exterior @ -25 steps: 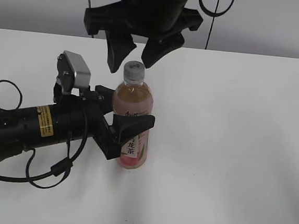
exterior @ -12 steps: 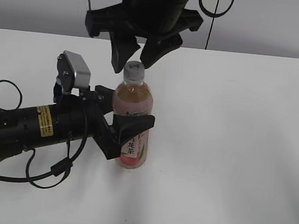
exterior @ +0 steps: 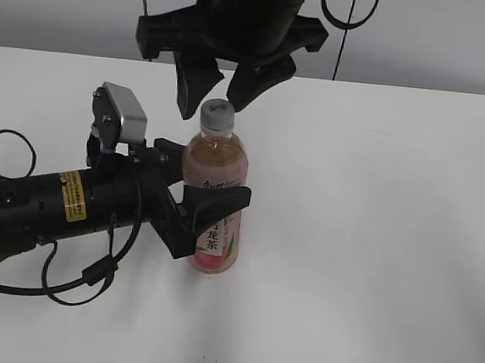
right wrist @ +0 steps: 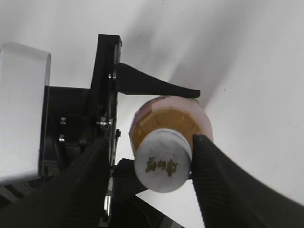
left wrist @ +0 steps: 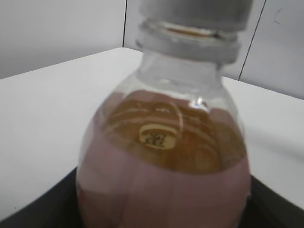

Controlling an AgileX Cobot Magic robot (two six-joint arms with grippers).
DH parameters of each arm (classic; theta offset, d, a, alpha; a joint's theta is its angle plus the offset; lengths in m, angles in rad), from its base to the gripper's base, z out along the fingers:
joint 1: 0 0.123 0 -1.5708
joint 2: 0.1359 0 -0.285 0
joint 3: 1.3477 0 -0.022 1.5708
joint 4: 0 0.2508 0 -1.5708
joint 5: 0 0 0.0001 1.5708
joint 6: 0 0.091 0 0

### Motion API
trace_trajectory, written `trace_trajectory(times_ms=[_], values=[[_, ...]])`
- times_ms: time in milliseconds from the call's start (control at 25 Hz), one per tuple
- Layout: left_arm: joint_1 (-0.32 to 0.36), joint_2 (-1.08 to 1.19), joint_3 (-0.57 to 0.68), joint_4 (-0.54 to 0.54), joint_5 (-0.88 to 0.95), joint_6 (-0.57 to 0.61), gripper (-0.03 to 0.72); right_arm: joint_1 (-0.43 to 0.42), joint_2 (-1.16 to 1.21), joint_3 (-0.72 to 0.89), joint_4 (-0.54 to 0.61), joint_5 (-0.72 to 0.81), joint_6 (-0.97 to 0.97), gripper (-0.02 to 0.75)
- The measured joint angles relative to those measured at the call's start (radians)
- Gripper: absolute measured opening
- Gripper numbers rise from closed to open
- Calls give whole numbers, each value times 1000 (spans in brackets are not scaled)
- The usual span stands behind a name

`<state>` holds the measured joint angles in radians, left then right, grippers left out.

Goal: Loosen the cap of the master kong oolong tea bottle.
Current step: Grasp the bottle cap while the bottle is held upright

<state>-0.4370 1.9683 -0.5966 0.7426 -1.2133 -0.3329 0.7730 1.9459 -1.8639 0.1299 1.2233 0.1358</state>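
The master kong oolong tea bottle (exterior: pixel 213 198) stands upright on the white table, amber tea showing above its pink-and-white label. My left gripper (exterior: pixel 213 176) comes in from the left and is shut on the bottle's body, one finger behind it and one in front. In the left wrist view the bottle (left wrist: pixel 164 156) fills the frame. The white cap (exterior: pixel 218 116) is on the neck. My right gripper (exterior: pixel 211 106) hangs open over it, fingers on either side. In the right wrist view the cap (right wrist: pixel 163 160) lies between the fingers, the right finger (right wrist: pixel 223 180) close against its rim, the left one apart.
The white table (exterior: pixel 373 244) runs back to a grey wall. My left arm lies low across the front left, with its silver camera housing (exterior: pixel 122 116) and a looping black cable (exterior: pixel 89 279). Thin cables hang at the back above the right arm.
The right gripper's fingers drew in slightly around the cap half a second ago. The bottle and the left gripper have not moved.
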Motion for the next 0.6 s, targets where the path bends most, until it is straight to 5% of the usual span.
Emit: trace_trajectory(times_ms=[600], values=[[0, 0, 0, 0, 0, 0, 454, 0, -8, 25, -3, 0, -18, 365]])
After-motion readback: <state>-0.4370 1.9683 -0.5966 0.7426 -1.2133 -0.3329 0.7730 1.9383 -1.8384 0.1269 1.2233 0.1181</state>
